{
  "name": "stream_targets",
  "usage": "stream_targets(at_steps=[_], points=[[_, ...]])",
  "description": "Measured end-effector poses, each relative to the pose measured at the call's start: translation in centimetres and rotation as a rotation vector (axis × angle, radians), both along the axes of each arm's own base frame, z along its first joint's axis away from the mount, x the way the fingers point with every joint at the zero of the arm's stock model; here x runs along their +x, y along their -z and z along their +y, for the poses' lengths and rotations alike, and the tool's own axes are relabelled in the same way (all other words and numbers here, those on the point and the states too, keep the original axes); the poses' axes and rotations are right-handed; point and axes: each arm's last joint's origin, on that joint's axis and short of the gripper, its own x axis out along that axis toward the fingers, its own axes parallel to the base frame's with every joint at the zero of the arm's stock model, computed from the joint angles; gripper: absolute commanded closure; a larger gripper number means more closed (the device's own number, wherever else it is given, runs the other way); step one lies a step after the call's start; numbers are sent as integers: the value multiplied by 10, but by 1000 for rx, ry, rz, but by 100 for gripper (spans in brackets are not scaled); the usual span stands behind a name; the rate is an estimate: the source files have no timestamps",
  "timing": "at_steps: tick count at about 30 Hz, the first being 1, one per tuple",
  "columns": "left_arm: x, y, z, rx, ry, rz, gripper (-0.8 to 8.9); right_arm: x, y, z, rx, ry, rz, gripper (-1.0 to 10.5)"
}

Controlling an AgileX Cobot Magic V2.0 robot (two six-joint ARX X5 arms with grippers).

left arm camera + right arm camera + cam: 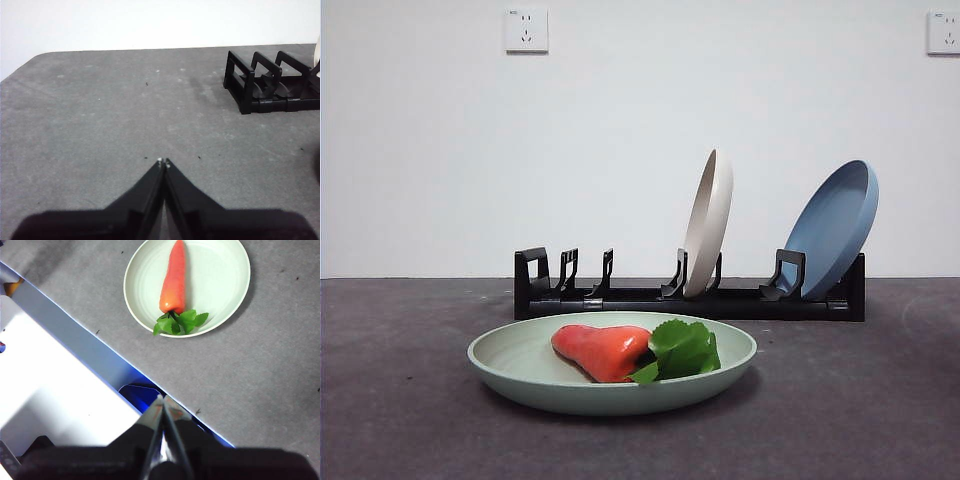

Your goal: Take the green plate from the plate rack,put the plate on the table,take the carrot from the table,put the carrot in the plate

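The green plate (520, 362) lies flat on the table (860, 400) in front of the plate rack (740, 300). The carrot (602, 350) lies in the plate, its green leaves to the right. The right wrist view shows the plate (220, 275) and the carrot (173, 277) from above. My right gripper (163, 399) is shut and empty, well back from the plate, over the table's edge. My left gripper (163, 161) is shut and empty above bare table, away from the rack's end (250, 87). Neither arm shows in the front view.
A beige plate (710, 222) and a blue plate (835, 225) stand in the rack's middle and right slots. The left slots hold nothing. A white surface (50, 385) lies beyond the table's edge in the right wrist view.
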Motion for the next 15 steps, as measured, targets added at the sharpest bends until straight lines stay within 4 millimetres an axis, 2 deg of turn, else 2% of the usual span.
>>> stream_targets(at_steps=[15], points=[[0,0,0,0,0,0,817,1,-1,-2,-7,8,-23,945]])
